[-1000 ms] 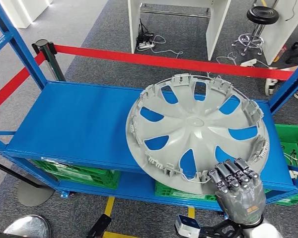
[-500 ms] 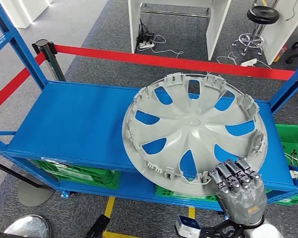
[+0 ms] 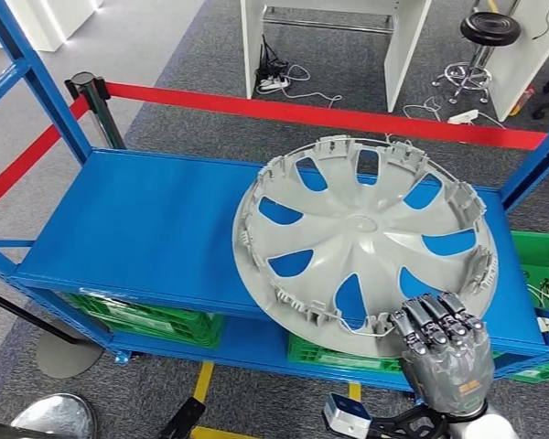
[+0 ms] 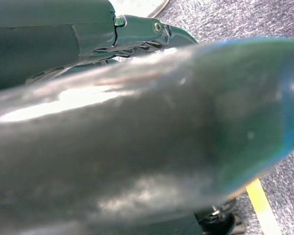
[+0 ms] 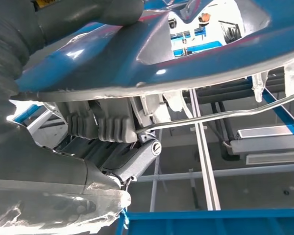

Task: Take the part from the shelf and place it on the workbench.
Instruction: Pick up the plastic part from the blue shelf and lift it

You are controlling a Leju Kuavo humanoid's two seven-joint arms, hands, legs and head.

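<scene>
Hubcap, grey plastic with curved spokes and a clipped rim, lies on the right half of the blue shelf, its near edge hanging past the shelf's front edge. Blue shelf surface shows through the openings between its spokes. My right hand grips that overhanging near rim toward the shelf's front right corner: my dark fingers curl over the top of the rim, pressed close together side by side. From my right wrist camera, the underside of the rim runs across above my grey thumb, which sits beneath it, so the rim is pinched between thumb and fingers. A thin wire ring runs along the upper, clipped side of the rim. My left hand's fingers I cannot tell; that wrist camera gives a blurred close surface. Below the shelf's top deck sit green crates. Behind the shelf's far edge stretches a red barrier belt over grey carpet, with a black stool beyond.
</scene>
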